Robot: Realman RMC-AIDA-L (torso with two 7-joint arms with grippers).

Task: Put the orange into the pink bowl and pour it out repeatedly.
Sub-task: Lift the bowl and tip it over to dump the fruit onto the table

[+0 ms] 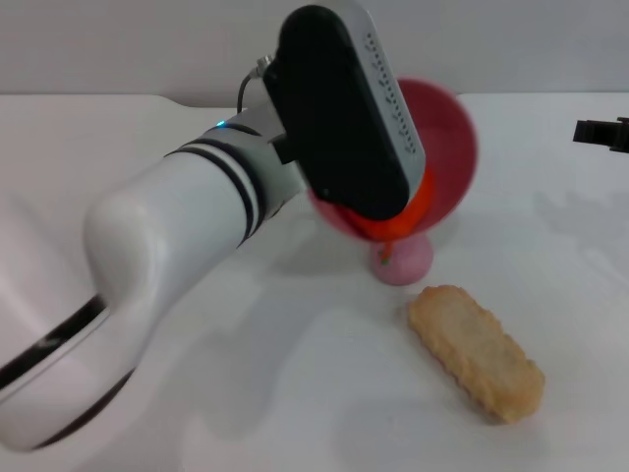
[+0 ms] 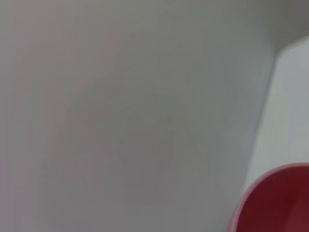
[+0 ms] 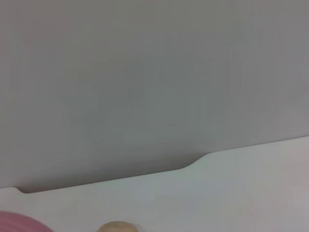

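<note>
The pink bowl (image 1: 447, 138) is held off the table and tipped steeply on its side by my left gripper (image 1: 344, 118), whose black wrist housing covers most of the bowl. The orange (image 1: 418, 206) shows as a bright orange-red patch at the bowl's lowest rim, partly hidden by the housing. I cannot tell whether it is still inside the bowl or slipping over the edge. The bowl's rim (image 2: 275, 203) also fills a corner of the left wrist view. My right gripper (image 1: 601, 131) stays at the far right edge of the table, away from the bowl.
A small pink ball (image 1: 408, 258) lies on the white table directly under the tipped bowl. A long beige bread piece (image 1: 475, 351) lies nearer the front right. In the right wrist view, a beige round top (image 3: 117, 227) and a pink edge (image 3: 14, 223) peek in.
</note>
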